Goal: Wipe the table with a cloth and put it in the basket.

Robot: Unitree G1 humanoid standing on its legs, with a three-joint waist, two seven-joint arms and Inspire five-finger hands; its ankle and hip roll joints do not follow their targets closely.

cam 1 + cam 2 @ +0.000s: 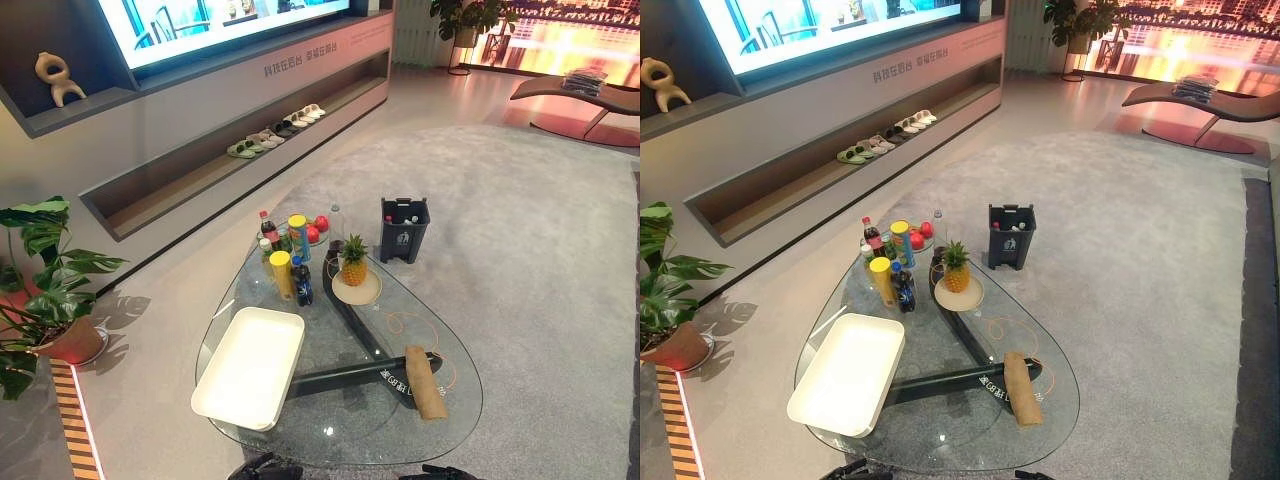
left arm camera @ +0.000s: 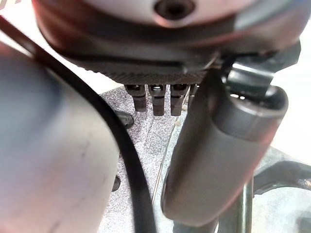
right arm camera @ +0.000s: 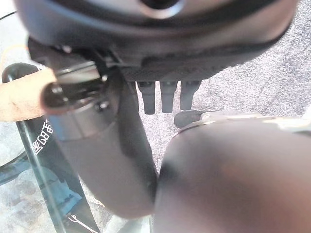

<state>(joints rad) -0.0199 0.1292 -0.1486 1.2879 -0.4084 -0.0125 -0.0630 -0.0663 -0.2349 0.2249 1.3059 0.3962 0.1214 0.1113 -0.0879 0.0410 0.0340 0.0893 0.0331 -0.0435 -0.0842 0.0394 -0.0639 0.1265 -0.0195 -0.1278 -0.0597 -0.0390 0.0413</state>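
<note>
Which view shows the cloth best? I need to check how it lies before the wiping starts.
The left eye view: the rolled tan cloth lies whole on the glass table, near its right edge, untouched. The right eye view shows it likewise. The right wrist view catches one blurred end past the right hand.

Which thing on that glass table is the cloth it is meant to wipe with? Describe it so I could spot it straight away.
Start at the glass table on the grey carpet. On its near right part, apart from the bottles and the pineapple, lies the cloth, a long tan roll. The white tray on the near left is wide and flat; the cloth is the one soft brown thing.
</note>
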